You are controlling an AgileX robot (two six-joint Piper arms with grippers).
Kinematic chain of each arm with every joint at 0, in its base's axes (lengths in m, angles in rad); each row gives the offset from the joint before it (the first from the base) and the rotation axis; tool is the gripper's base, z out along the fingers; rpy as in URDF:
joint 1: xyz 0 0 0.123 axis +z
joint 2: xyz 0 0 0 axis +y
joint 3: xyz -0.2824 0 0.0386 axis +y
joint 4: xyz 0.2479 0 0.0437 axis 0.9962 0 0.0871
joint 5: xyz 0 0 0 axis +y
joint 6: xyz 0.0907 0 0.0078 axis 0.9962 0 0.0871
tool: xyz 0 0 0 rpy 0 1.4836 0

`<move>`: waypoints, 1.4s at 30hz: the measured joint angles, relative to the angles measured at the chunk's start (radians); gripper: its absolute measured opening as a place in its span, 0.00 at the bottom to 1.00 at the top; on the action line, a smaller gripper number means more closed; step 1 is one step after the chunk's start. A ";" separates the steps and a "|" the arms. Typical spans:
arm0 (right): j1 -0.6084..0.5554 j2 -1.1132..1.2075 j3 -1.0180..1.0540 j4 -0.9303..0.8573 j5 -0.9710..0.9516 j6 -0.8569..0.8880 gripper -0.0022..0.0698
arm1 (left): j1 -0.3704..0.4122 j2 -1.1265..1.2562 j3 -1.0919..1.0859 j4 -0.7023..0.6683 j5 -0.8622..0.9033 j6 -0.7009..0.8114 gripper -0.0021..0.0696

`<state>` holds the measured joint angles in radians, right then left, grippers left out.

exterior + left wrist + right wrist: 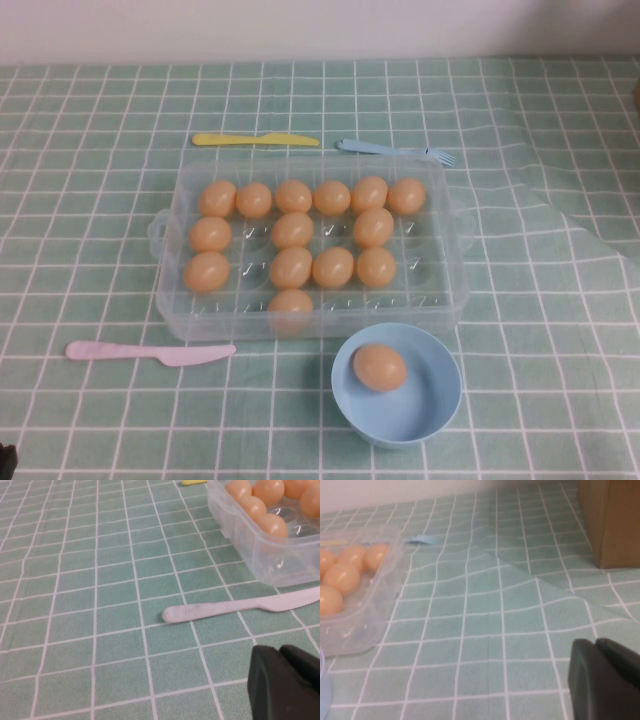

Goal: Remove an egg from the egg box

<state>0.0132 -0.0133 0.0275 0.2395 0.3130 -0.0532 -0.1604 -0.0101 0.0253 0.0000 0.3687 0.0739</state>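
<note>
The clear plastic egg box (428, 302) stands in the middle of the table in the high view, with several tan-orange eggs (292, 230) in its wells. One more egg (380, 367) lies in a round light-blue bowl (432, 420) just in front of the box. Only the tip of my left gripper reaches into the high view. My left gripper (279, 649) is shut and empty, low over the cloth to the left front of the box (270, 555). My right gripper (596, 641) is shut and empty too, over the cloth to the right of the box (375, 605).
A pink plastic knife (150, 352) lies left of the bowl, close to the left gripper. A yellow knife (255, 140) and a blue fork (395, 150) lie behind the box. The cloth has a raised fold (560, 215) at the right. A brown box (610, 520) stands far right.
</note>
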 joint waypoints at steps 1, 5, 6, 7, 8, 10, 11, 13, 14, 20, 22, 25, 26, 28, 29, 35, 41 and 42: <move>0.000 0.000 0.000 0.002 -0.006 0.000 0.01 | 0.000 0.000 0.000 0.000 0.000 0.000 0.02; 0.000 0.000 0.000 0.022 -0.077 0.000 0.01 | 0.000 0.000 0.000 0.000 0.000 0.000 0.02; 0.000 0.000 0.000 0.037 -0.090 0.000 0.01 | 0.000 0.000 0.000 0.000 0.000 0.000 0.02; 0.000 0.000 0.000 0.064 -0.106 0.000 0.01 | 0.000 0.000 0.000 0.000 0.000 0.000 0.02; 0.000 0.000 0.000 0.108 -0.125 0.000 0.01 | 0.000 0.000 0.000 0.000 0.000 0.000 0.02; 0.000 0.000 0.000 0.169 -0.149 0.000 0.01 | 0.000 0.000 0.000 0.000 0.000 0.000 0.02; 0.000 0.000 0.000 0.226 -0.169 0.000 0.01 | 0.000 0.000 0.000 0.000 0.000 0.000 0.02; 0.000 0.000 0.000 0.307 -0.187 0.000 0.01 | 0.000 0.000 0.000 0.000 0.000 0.000 0.02; 0.000 0.000 0.000 0.328 -0.196 0.000 0.01 | 0.000 0.000 0.000 0.000 0.000 0.000 0.02; 0.000 0.000 0.000 0.390 -0.217 0.000 0.01 | 0.000 0.000 0.000 0.000 0.000 0.000 0.02; 0.000 0.000 0.000 0.424 -0.207 0.000 0.01 | 0.000 0.000 0.000 0.000 0.000 0.000 0.02; 0.000 0.006 -0.040 0.442 -0.117 0.000 0.01 | 0.000 0.000 0.000 0.000 0.000 0.000 0.02; 0.000 0.024 -0.072 0.443 -0.075 0.000 0.01 | 0.000 0.000 0.000 0.000 0.000 0.000 0.02; 0.000 0.079 -0.141 0.440 0.008 0.000 0.01 | 0.000 0.000 0.000 0.000 0.000 0.000 0.02; 0.000 0.118 -0.183 0.435 0.057 0.000 0.01 | 0.000 0.000 0.000 0.000 0.000 0.000 0.02; 0.000 0.391 -0.425 0.339 0.360 0.000 0.01 | 0.000 0.000 0.000 0.000 0.000 0.000 0.02; 0.000 0.645 -0.603 0.221 0.559 -0.003 0.01 | 0.000 0.000 0.000 0.000 0.000 0.000 0.02; 0.000 0.679 -0.631 0.211 0.586 -0.009 0.01 | 0.000 0.000 0.000 0.000 0.000 0.000 0.02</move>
<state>0.0132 0.6654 -0.6039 0.4505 0.8992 -0.0622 -0.1604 -0.0101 0.0253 0.0000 0.3687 0.0739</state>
